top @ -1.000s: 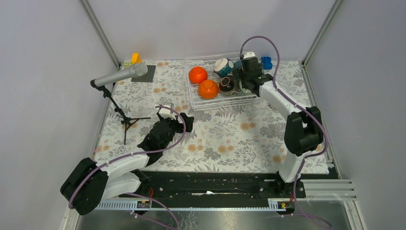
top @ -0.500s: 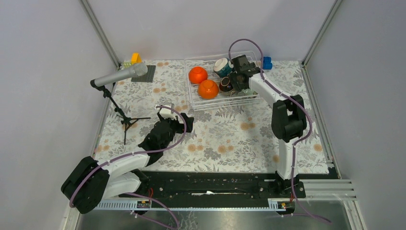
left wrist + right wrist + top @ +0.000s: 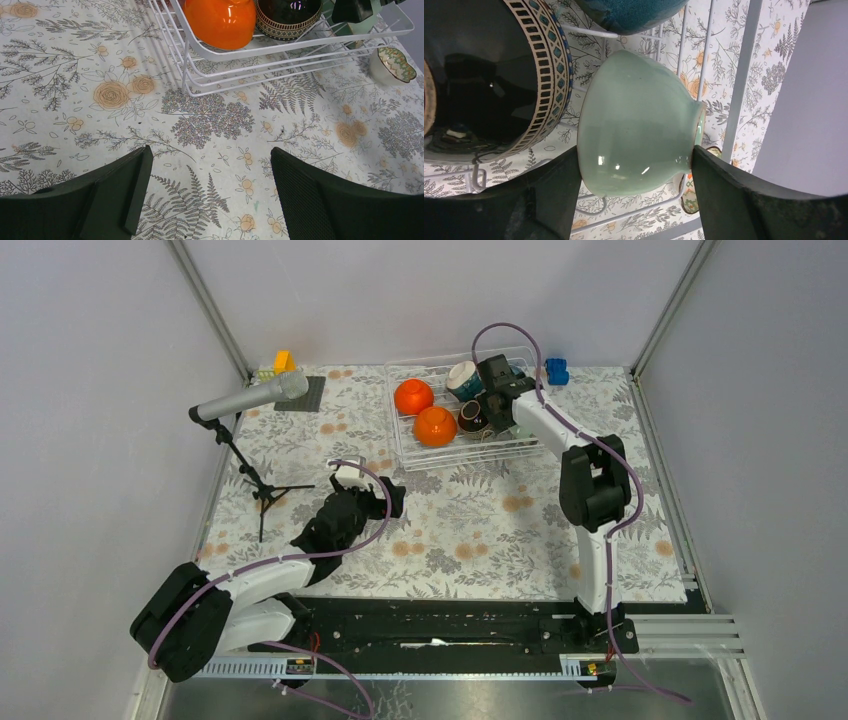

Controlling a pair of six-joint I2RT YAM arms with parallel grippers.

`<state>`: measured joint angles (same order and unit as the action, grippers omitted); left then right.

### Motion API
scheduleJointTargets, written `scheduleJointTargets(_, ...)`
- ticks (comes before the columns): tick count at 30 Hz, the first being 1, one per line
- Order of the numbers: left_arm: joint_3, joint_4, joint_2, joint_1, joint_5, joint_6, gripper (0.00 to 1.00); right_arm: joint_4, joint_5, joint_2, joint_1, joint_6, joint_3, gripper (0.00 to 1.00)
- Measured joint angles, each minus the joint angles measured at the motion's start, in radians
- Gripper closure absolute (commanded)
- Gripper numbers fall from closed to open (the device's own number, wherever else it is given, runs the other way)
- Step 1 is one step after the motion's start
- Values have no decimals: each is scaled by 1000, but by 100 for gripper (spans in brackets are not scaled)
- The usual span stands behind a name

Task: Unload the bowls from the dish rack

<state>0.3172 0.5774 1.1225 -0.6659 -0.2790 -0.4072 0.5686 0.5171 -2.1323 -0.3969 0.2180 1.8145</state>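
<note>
The wire dish rack (image 3: 452, 456) stands at the back of the table. It holds two orange bowls (image 3: 413, 396) (image 3: 435, 426), a teal bowl (image 3: 466, 379) and a dark brown bowl (image 3: 473, 417). My right gripper (image 3: 498, 400) reaches into the rack. In the right wrist view its jaws (image 3: 636, 150) press both sides of the pale mint green bowl (image 3: 639, 125), beside the dark brown bowl (image 3: 489, 85). My left gripper (image 3: 210, 170) is open and empty low over the cloth, in front of the rack (image 3: 240, 55). A cream patterned bowl (image 3: 392, 62) sits on the table right of the rack.
A microphone on a tripod (image 3: 250, 398) stands at the left. A blue toy block (image 3: 557, 370) lies to the right of the rack, near its back corner. Yellow and orange blocks (image 3: 284, 361) and a dark mat (image 3: 300, 395) are in the far left corner. Grey walls enclose the table.
My right arm has swung left and deeper into the rack, bringing its gripper around the mint green bowl. My left arm has barely moved.
</note>
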Motion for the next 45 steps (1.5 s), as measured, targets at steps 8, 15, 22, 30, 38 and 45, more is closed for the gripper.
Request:
scheduleJointTargets(8, 8, -11, 20, 0, -6, 0, 7, 28, 58, -10, -16, -18, 21, 40)
scheduleJointTargets(15, 10, -11, 23, 0, -6, 0, 7, 21, 159, -7, -53, -21, 16, 44)
scheduleJointTargets(22, 10, -11, 23, 0, -6, 1, 6, -28, 111, 97, -60, -48, -73, 46)
scheduleJointTargets(30, 10, -11, 23, 0, -6, 1, 6, -100, 80, 222, -61, -75, -110, 50)
scheduleJointTargets(38, 10, -11, 23, 0, -6, 6, 6, -147, -102, 250, -61, -135, -162, 50)
scheduleJointTargets(45, 10, -11, 23, 0, -6, 8, 6, -231, -172, 352, -24, -211, -273, 52)
